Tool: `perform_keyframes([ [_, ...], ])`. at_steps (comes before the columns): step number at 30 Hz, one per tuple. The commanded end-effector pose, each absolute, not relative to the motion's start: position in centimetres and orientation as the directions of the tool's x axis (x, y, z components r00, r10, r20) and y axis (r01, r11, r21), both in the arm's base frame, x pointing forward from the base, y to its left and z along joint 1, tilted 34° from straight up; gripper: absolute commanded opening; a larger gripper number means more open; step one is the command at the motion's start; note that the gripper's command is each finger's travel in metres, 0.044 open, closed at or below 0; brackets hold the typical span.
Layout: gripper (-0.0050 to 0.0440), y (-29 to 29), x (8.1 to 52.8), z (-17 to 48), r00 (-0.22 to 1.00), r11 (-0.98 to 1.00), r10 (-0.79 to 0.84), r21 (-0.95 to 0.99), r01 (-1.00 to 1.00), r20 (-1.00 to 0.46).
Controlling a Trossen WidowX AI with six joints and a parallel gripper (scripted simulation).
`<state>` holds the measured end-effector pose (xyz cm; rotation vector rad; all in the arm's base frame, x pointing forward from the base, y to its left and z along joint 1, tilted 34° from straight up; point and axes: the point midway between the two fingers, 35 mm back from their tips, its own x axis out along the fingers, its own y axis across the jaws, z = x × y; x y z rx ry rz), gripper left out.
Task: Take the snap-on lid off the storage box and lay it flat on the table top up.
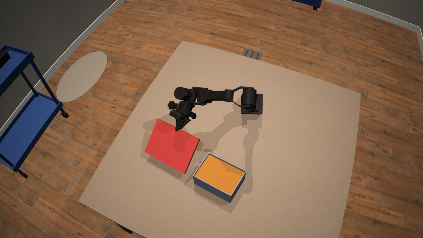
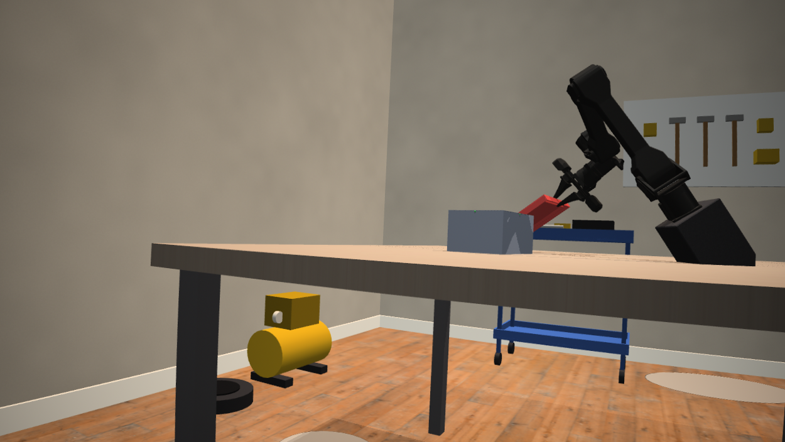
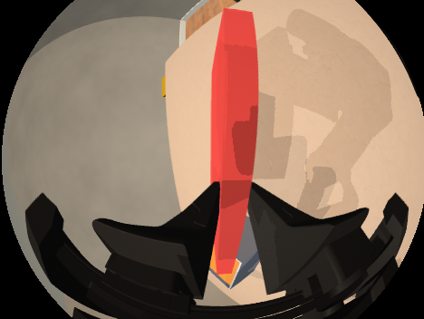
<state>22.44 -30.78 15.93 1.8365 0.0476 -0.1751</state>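
The red lid (image 1: pixel 172 144) is off the box and hangs tilted in the air, its far edge raised, to the left of the box. My gripper (image 1: pixel 179 127) is shut on the lid's far edge. In the side view the lid (image 2: pixel 542 210) slopes down from the gripper (image 2: pixel 565 201) behind the box (image 2: pixel 488 231). In the wrist view the lid (image 3: pixel 235 129) runs edge-on between the fingers. The open grey-blue storage box (image 1: pixel 219 176) with an orange inside stands on the table, apart from the lid.
The arm's base (image 1: pixel 251 103) stands behind the box on the tan table top. A blue cart (image 1: pixel 17 109) stands on the floor to the left of the table. A yellow tank (image 2: pixel 288 340) sits on the floor beyond the table.
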Motion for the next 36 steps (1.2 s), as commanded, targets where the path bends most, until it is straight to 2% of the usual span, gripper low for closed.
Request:
perform_keyframes([
  [1,-0.0050,-30.7,22.6,15.4,0.987,-0.277,-0.062,0.953,0.124,-0.147],
  [36,-0.0050,-30.2,24.1,13.1,0.987,-0.277,-0.062,0.953,0.124,-0.147],
])
